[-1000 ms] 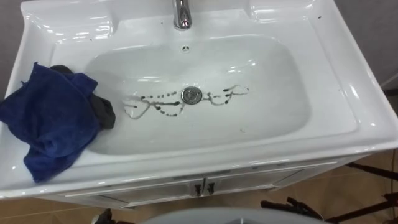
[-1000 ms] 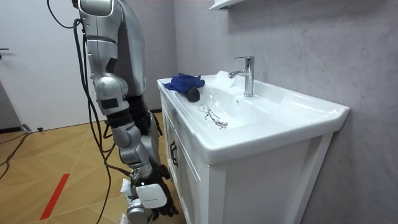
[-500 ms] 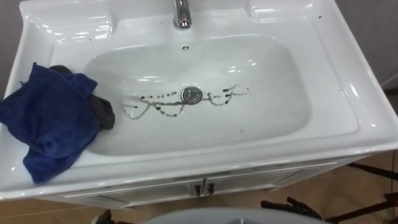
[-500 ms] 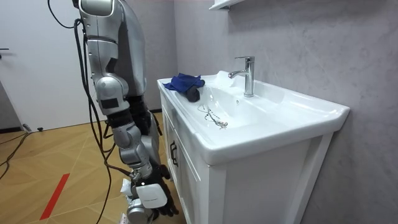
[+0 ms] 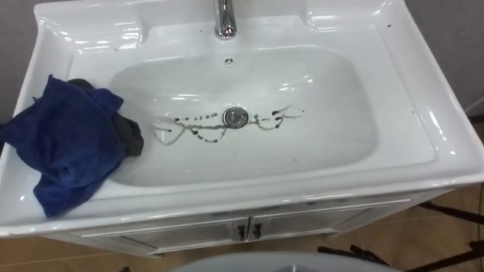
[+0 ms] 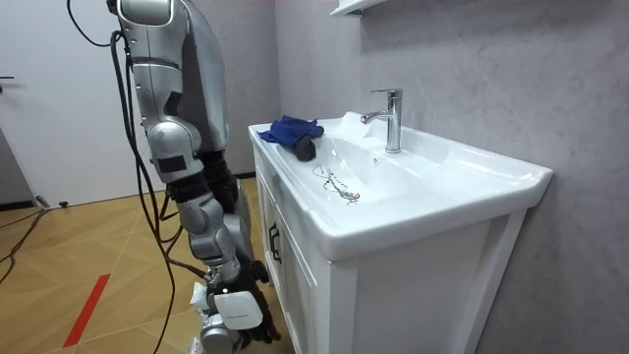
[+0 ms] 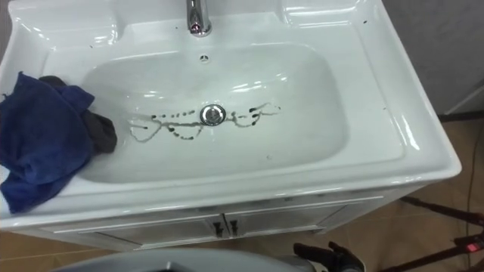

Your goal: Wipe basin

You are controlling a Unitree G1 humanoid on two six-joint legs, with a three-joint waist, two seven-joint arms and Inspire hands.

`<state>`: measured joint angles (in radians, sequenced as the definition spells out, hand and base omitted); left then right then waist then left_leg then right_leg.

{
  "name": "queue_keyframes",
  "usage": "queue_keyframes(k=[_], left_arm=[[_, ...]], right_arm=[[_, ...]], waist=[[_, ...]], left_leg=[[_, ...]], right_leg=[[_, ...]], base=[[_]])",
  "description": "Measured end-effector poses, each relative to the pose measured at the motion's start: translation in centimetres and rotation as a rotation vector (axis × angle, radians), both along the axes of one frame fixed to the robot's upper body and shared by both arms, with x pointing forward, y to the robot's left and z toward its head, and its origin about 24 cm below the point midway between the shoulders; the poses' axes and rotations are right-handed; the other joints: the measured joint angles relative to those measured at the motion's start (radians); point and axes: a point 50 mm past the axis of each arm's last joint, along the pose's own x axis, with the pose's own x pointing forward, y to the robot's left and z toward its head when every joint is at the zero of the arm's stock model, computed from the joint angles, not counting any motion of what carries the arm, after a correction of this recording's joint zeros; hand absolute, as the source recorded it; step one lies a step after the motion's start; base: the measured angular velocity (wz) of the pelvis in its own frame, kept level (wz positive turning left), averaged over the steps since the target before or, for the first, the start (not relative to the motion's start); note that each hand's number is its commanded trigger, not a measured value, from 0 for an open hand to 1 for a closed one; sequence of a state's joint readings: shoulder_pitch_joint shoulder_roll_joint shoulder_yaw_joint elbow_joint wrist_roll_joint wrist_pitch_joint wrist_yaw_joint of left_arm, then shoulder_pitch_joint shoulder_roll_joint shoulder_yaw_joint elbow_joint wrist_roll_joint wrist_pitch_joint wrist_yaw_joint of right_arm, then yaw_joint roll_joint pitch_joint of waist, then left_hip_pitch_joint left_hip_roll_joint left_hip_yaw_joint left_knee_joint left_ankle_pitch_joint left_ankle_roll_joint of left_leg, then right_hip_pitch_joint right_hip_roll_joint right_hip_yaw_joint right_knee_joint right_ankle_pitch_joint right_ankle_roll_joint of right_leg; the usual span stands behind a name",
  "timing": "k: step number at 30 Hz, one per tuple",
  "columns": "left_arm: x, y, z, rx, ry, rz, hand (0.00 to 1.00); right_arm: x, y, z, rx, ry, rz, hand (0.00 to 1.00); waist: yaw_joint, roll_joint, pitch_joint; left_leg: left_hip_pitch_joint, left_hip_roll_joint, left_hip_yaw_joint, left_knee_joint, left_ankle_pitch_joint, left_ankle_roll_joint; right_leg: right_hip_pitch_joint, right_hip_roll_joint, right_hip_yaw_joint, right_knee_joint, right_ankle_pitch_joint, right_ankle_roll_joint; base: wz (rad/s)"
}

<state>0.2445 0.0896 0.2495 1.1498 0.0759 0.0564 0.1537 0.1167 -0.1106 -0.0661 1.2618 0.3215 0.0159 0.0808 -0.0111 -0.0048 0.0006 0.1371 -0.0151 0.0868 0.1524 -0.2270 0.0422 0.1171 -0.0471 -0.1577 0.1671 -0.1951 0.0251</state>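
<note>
Basin point(image 5: 408, 98): dark streaks point(image 5: 198, 130) run either side of the drain point(image 5: 235, 115), unwiped.
Cloth point(image 5: 64, 143): blue, bunched on the rim well left of the drain, draped over a dark lump point(image 5: 130, 137); no hand on it.
Right hand point(image 6: 239, 313): hangs low beside the cabinet point(image 6: 300, 275), far below the drain; cannot tell whether fingers are curled.
Change: the eye view shifts slightly; cloth and streaks stay put.
Judgement: wiping not yet begun.

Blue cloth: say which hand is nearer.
Cannot tell. Right hand hangs low by the cabinet, well below the blue cloth on the basin's left rim; the left hand's place is unclear.
</note>
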Motion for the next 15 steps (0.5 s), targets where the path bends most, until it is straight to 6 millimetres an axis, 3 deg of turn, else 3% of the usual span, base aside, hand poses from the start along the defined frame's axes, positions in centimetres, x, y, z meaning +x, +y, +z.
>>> queue_keyframes(k=[3,4,5,8,11,15], left_arm=[[-0.5,0.3,0.1,0.056,0.018,0.024,0.00],[-0.3,0.6,0.3,0.091,0.015,0.038,0.00],[-0.1,1.1,0.5,0.134,0.002,0.063,0.00],[0.9,2.7,1.3,0.266,-0.051,0.134,0.00],[2.2,3.9,2.3,0.397,-0.124,0.172,0.00],[2.2,4.8,3.2,0.538,-0.157,0.219,0.00]], right_arm=[[-0.3,-0.2,0.0,-0.009,0.013,-0.001,0.00],[-0.3,-0.3,0.0,-0.015,0.018,0.002,0.00],[-0.3,-0.5,0.0,-0.023,0.018,0.003,0.00],[-0.4,-0.7,0.1,-0.029,0.021,0.006,0.00],[-0.8,-1.0,0.1,-0.037,0.039,0.005,0.00],[-1.0,-1.4,0.2,-0.047,0.045,0.001,0.00]], waist=[[0.015,0.005,-0.0018],[0.023,0.001,0.0006],[0.023,0.008,-0.0032],[0.031,0.008,-0.0031],[0.047,0.005,0.0001],[0.052,0.012,-0.0006]], left_leg=[[0.000,-0.002,-0.007,0.005,0.000,0.000],[-0.001,-0.002,-0.012,0.007,-0.001,0.001],[-0.007,-0.004,-0.027,0.012,-0.001,0.002],[-0.007,-0.013,-0.051,0.015,-0.001,0.002],[0.003,-0.014,-0.061,0.013,-0.001,0.003],[0.014,-0.015,-0.064,0.008,-0.001,0.003]], right_leg=[[0.003,-0.003,-0.011,0.001,0.000,0.000],[0.004,-0.004,-0.016,0.002,0.000,0.000],[0.004,-0.005,-0.025,0.002,0.000,0.001],[0.011,-0.007,-0.043,0.002,-0.001,0.001],[0.027,-0.008,-0.047,0.000,-0.003,0.004],[0.040,-0.009,-0.052,-0.006,-0.004,0.004]], base=[[0.10],[0.14],[0.19],[0.21],[0.10],[0.02]])
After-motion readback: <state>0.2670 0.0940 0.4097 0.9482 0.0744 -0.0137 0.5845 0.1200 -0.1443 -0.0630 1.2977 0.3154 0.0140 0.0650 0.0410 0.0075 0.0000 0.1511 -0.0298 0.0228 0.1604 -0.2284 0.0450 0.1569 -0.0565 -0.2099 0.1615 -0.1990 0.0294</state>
